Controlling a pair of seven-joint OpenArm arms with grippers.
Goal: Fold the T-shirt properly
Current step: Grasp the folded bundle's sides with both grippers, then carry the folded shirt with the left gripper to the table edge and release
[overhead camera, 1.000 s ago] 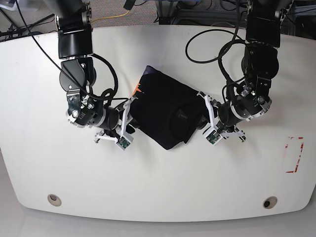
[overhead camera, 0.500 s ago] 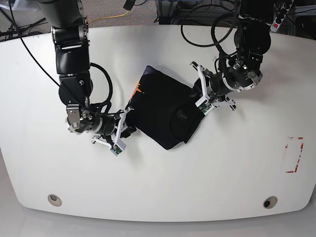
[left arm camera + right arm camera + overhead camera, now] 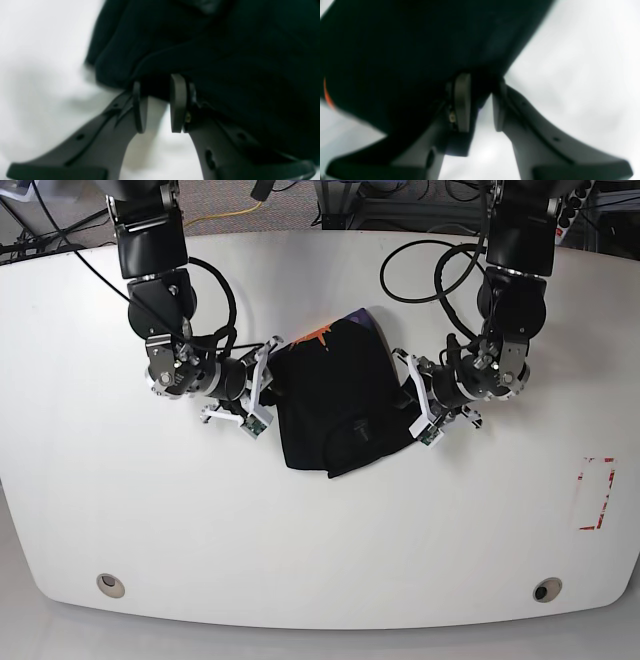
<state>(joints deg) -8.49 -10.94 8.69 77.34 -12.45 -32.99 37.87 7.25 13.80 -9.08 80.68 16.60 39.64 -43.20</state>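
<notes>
The white table [image 3: 320, 540] fills the base view, its rounded near edge carrying two small round fittings [image 3: 111, 584], with a red tape mark [image 3: 598, 493] near the right edge. At the table's middle lies the T-shirt [image 3: 335, 400], a compact black bundle folded over on itself, with an orange and purplish patch showing at its far edge.

The right arm [image 3: 155, 290] comes down from the far left, its upper link pointing toward the near side, then bending at the wrist to point rightward at the cloth. The left arm [image 3: 515, 280] descends from the far right and bends the opposite way, its wrist aimed leftward at the bundle.

The right gripper [image 3: 263, 390] meets the T-shirt's left edge. In the right wrist view its two fingers [image 3: 462, 105] stand a little apart with the black cloth's edge sitting between their tips, though blur hides whether they truly press it.

The left gripper [image 3: 415, 402] meets the T-shirt's right edge. In the left wrist view its fingers [image 3: 178, 102] likewise stand slightly apart, a fold of cloth tucked between the tips and more cloth draped over the right-hand finger; I cannot tell how firm the hold is.
</notes>
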